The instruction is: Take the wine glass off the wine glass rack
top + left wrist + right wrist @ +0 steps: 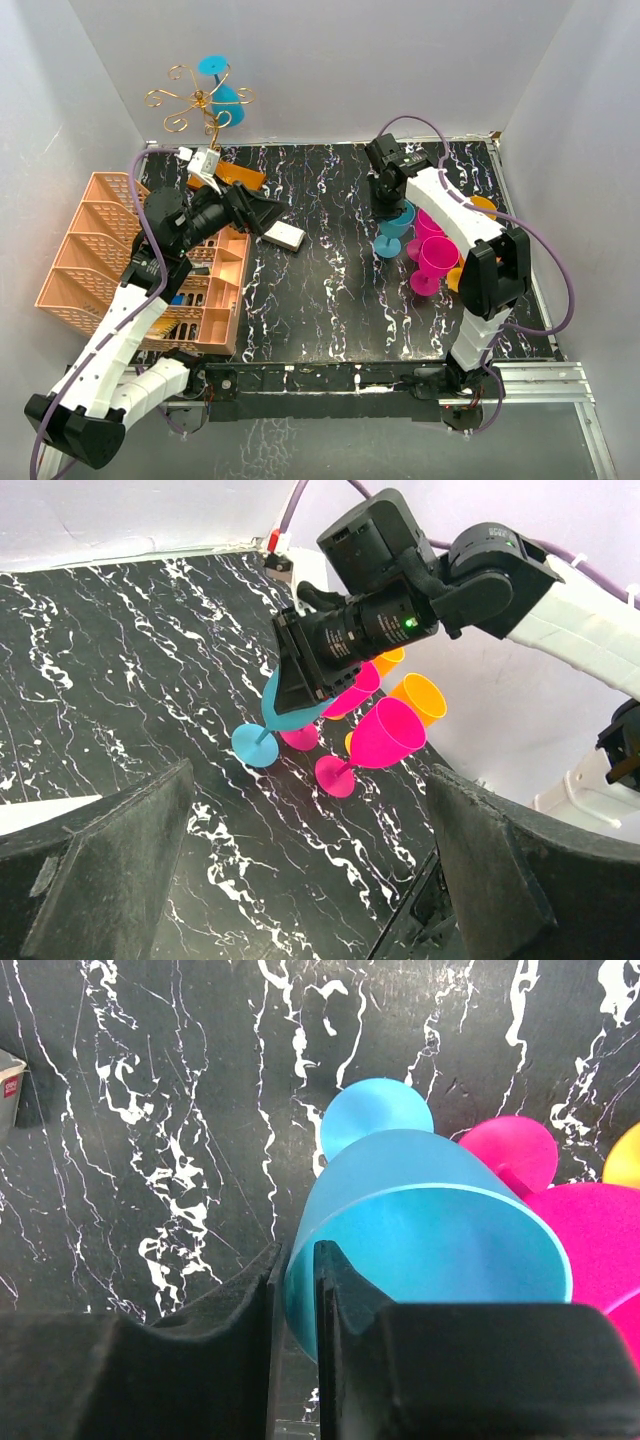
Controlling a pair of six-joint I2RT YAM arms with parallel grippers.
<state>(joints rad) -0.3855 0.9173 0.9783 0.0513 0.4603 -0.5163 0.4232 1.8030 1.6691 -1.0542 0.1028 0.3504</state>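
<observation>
The gold wire wine glass rack [190, 98] stands at the far left on its orange-brown wooden base [240, 174]. A blue wine glass [226, 103] still hangs on it. My right gripper [392, 207] is opening around the rim of a second blue wine glass [430, 1230], one finger inside the bowl and one outside. That glass stands upright with its foot [377, 1120] on the black table. It also shows in the left wrist view [285, 715]. My left gripper [268, 213] is open and empty, high over the table near the rack's base, fingers [120, 850] wide apart.
Pink wine glasses [436, 256] and orange ones [483, 206] stand close by the right of the second blue glass. A peach lattice basket [110, 250] sits at the left edge. A small white box [284, 237] lies beside my left gripper. Grey walls close in the table.
</observation>
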